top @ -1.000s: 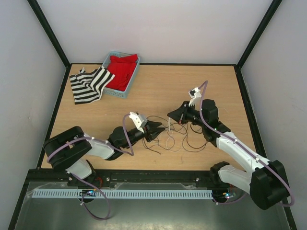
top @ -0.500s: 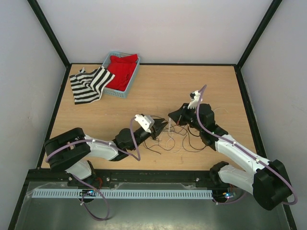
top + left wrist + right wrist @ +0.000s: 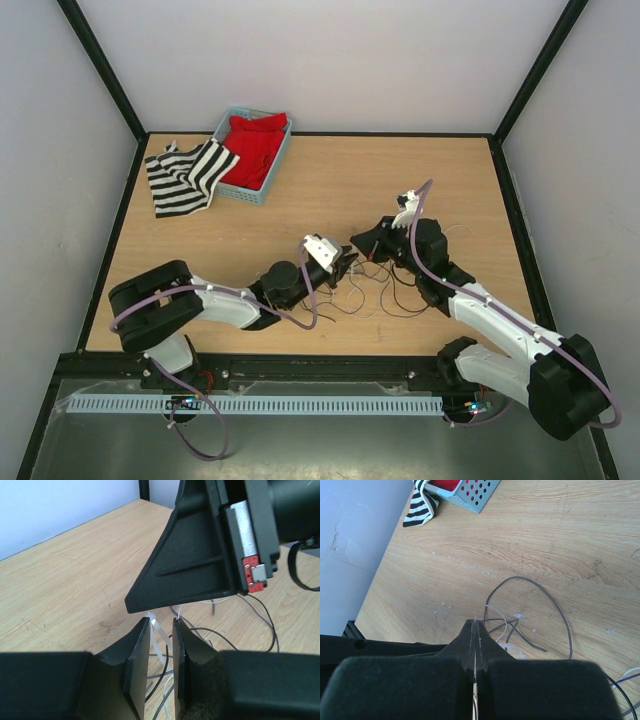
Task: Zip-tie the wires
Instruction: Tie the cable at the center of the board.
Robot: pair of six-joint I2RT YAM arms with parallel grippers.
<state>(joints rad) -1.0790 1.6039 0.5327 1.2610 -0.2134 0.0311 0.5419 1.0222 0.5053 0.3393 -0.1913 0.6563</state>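
**Operator:** Plain white walls enclose a bare wooden table (image 3: 330, 180). A blue basket (image 3: 250, 194) holding a red cloth (image 3: 255, 145) sits at the far left corner beside a striped cloth (image 3: 185, 178), well apart from the work. Which step is in hand?

**Technician:** By my reading, passing the zip tie (image 3: 161, 642) from 1 arm to the other. The right gripper (image 3: 475, 626) is pressed together on 1 end of the strip. The left gripper (image 3: 161, 624) stands narrowly spread, with the strip in the gap between its 2 fingers. Contact cannot be confirmed.

**Operator:** Location of the wires (image 3: 392, 290)?

**Technician:** Loose on the table in open loops, beneath and just right of both grippers. They are not bundled.

**Operator:** Next move?

**Technician:** Probably close the left fingers on the strip, then route it around the gathered strands. Alignment is critical, because the strip is thin and likely to flex.
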